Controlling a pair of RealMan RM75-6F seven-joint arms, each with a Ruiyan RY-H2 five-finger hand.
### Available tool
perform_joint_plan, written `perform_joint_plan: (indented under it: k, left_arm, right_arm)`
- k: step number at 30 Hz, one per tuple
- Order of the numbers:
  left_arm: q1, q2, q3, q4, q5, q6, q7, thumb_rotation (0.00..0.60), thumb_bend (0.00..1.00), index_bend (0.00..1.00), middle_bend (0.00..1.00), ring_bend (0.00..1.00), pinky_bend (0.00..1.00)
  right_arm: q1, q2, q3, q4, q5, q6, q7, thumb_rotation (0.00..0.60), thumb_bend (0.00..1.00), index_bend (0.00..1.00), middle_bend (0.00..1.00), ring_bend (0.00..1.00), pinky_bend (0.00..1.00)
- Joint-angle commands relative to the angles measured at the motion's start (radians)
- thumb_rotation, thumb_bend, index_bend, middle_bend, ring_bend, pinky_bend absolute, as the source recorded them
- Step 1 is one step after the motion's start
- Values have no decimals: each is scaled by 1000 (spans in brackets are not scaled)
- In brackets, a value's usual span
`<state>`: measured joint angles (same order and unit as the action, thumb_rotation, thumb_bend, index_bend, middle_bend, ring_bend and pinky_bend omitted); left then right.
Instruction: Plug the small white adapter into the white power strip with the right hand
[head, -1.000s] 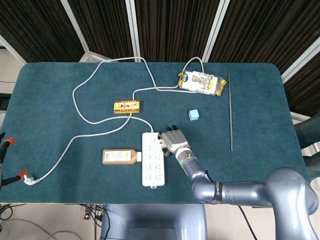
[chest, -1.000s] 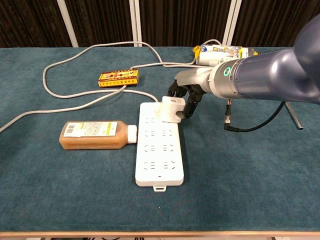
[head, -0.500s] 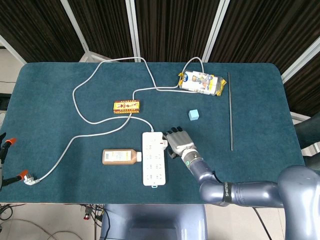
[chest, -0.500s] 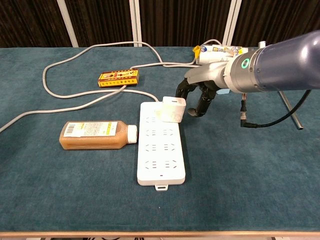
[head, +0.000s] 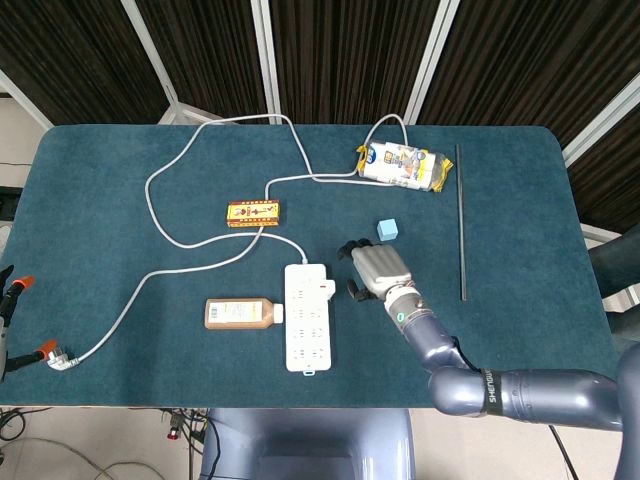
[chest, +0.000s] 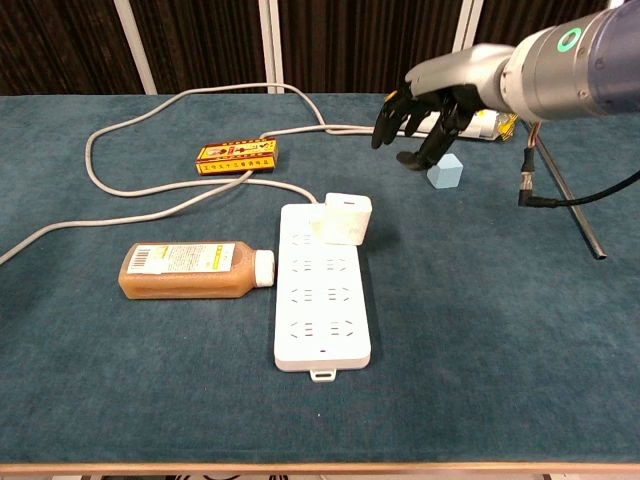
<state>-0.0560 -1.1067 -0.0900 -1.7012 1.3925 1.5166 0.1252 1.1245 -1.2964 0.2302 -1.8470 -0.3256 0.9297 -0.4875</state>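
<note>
The small white adapter (chest: 346, 219) (head: 326, 290) sits on the far right corner of the white power strip (chest: 322, 310) (head: 307, 335), tilted slightly. My right hand (chest: 425, 118) (head: 379, 271) hovers above the table to the right of the adapter and well apart from it. Its fingers are spread, loosely curved downward, and hold nothing. My left hand shows only at the far left edge of the head view.
A brown bottle (chest: 195, 270) lies left of the strip. A yellow-red box (chest: 236, 155) lies beyond it. A blue cube (chest: 444, 173) lies just under the right hand, with a snack packet (head: 403, 165) behind and a thin metal rod (head: 461, 220) at the right. The strip's grey cable (head: 160, 210) loops across the left half.
My right hand has let go of the adapter and drawn up and to the right, away from the strip. The adapter stays on the strip.
</note>
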Motion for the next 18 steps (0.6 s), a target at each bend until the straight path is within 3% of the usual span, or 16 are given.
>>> perform_joint_plan:
  k: [1,3,7,11,14,18]
  left_arm:
    - [1,0,1,-1,1,1,0,600,91,187,0,0,0]
    - [1,0,2,-1,3,1,1,600,91,187,0,0,0]
    - [1,0,5,-3,8,2,3,600,91,188,0,0,0]
    - [3,1,5,-4,8,6,1,600,91,188,0,0,0]
    - [2,1,3,-3,4,4,2,600,91,189,0,0,0]
    - [0,1,5,-3,5,-2,4,600,91,190,0,0,0]
  right_arm:
    - [-62,30,65,-11,-78,53,112,600,608,345,283,311,772]
    - [-86,35,78,-8,-108,55,157,600,608,345,312,380,857]
    - [-110,37,78,6,-135,57,191,600,498,345,375,444,864]
    - [-108,24,67,27,-117,86,164,600,346,346,412,452,721]
    - [-101,19,65,38,-95,91,143,600,327,357,413,450,569]
    - [-92,9,61,52,-66,100,119,600,326,454,413,420,515]
